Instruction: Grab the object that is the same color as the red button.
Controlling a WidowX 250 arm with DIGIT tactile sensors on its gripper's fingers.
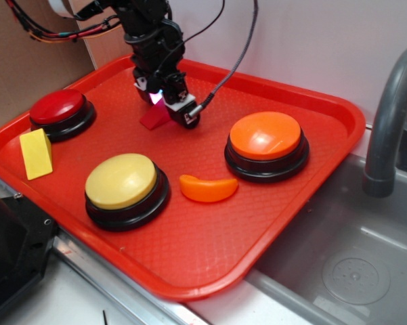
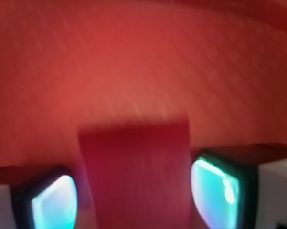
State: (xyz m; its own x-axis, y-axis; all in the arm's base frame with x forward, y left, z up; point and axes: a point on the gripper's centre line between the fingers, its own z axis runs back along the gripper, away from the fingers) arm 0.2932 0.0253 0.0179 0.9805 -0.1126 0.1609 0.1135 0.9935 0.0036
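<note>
Black WidowX gripper [image 1: 168, 108] is down at the small matte red wedge block [image 1: 154, 117], straddling it. Wrist view: wedge [image 2: 136, 171] sits between the two lit fingertip pads [image 2: 55, 202], a pad close on either side. The view is blurred, but the jaws are still open, not clamped.

Landmark: round dark-red domed button on black base [image 1: 58, 108], far-left of the red plastic tray [image 1: 210, 264]. Wedge lies to the right of that button, well apart from it, nearer the tray's back rim.

Progress, my read: approach and alignment done. Left: close the jaws, lift clear. The wedge is still on the tray.

Wedge: solid, ramp-shaped, same red as the button dome, darker than the tray. Flat rectangular face toward the wrist camera. Smaller than the button.
</note>
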